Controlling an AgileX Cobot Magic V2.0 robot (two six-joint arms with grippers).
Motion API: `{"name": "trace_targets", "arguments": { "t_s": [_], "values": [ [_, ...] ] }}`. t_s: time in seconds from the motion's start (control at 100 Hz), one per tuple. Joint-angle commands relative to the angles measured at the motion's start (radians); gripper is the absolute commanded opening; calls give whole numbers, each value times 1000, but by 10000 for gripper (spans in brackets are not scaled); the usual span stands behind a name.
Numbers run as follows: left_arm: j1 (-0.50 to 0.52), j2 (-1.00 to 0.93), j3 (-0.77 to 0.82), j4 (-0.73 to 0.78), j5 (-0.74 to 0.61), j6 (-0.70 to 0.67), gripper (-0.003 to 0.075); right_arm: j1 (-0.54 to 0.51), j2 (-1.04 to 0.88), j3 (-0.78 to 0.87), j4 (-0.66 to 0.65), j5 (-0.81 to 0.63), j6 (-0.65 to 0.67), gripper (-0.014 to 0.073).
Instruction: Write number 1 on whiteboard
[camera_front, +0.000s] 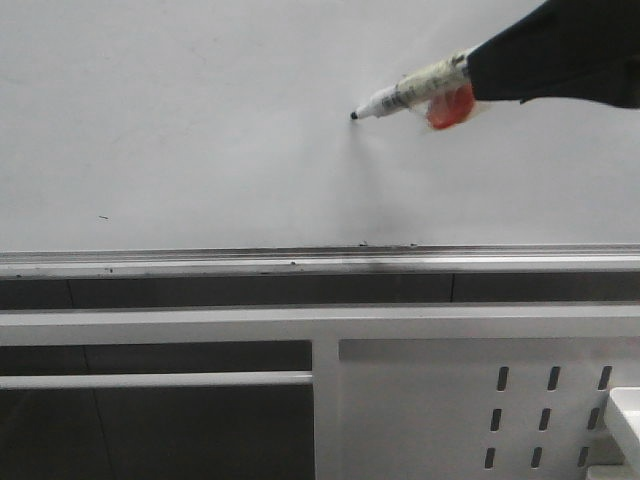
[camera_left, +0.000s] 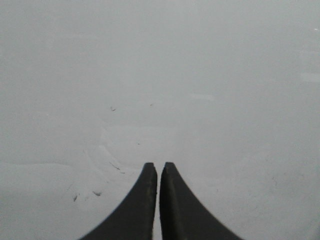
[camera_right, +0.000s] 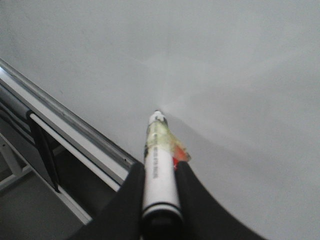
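Note:
The whiteboard fills the upper part of the front view, pale grey and glossy, with its silver tray rail along the lower edge. No number 1 shows on it; only faint specks. My right gripper comes in from the upper right and is shut on the white marker pen, which has a red ball taped on. The black tip is at or just off the board. In the right wrist view the pen sits between the fingers. My left gripper is shut and empty, facing the board.
Below the rail stands a white metal frame with a panel with slotted holes at the lower right. A white bar crosses the dark opening at the lower left. A white object corner shows at the right edge.

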Motion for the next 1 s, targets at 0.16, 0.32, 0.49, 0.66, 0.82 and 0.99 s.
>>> {"name": "trace_targets", "arguments": {
  "t_s": [0.16,0.32,0.49,0.66,0.82,0.99],
  "values": [
    [1,5,-26,31,-58,-9,-20,-49,123,-29,-6,-120,-14,-50],
    [1,5,-26,33,-59,-9,-20,-49,166,-29,-2,-124,-14,-50],
    [1,5,-26,35,-59,-9,-20,-38,154,-29,-2,-139,3,-52],
    [1,5,-26,225,75,-9,-20,108,62,-29,-2,-21,23,-77],
    [1,5,-39,291,170,-13,-19,282,-2,-93,-2,234,23,-77],
    [1,24,-56,460,373,-13,46,334,0,-232,-2,522,23,-77]
  ]
}}
